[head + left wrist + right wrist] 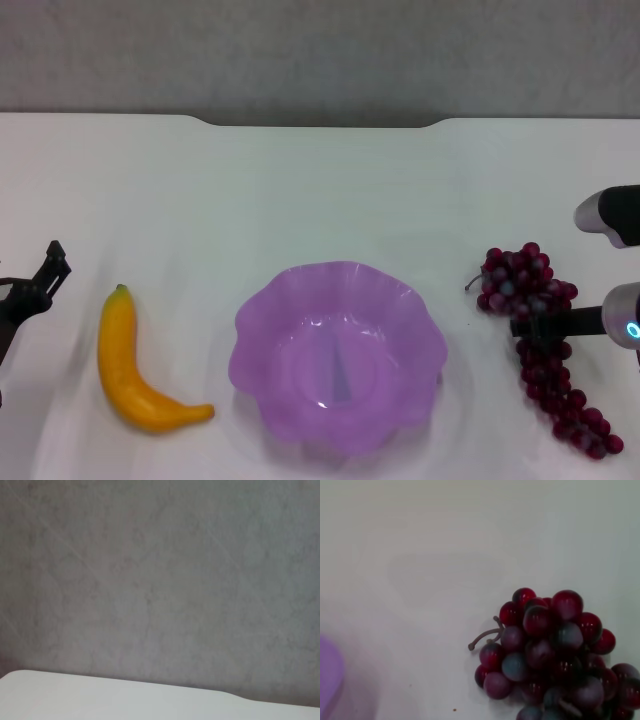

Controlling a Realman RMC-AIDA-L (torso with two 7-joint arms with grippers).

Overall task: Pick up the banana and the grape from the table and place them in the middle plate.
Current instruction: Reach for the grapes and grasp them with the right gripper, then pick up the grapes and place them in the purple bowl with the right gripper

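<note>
The yellow banana (130, 372) lies on the white table (320, 180) left of the purple scalloped plate (340, 352), which is empty. The dark red grape bunch (540, 340) lies right of the plate, with its stem pointing towards the plate. My right gripper (535, 326) reaches in from the right and sits across the middle of the bunch. The right wrist view shows the grapes (545, 650) close up, with the plate's rim (327, 680) at the picture's edge. My left gripper (40, 285) is at the table's left side, a little left of the banana and apart from it.
The table's notched far edge (320, 122) meets a grey wall (320, 50). The left wrist view shows only that wall (160, 580) and a strip of the tabletop (100, 700).
</note>
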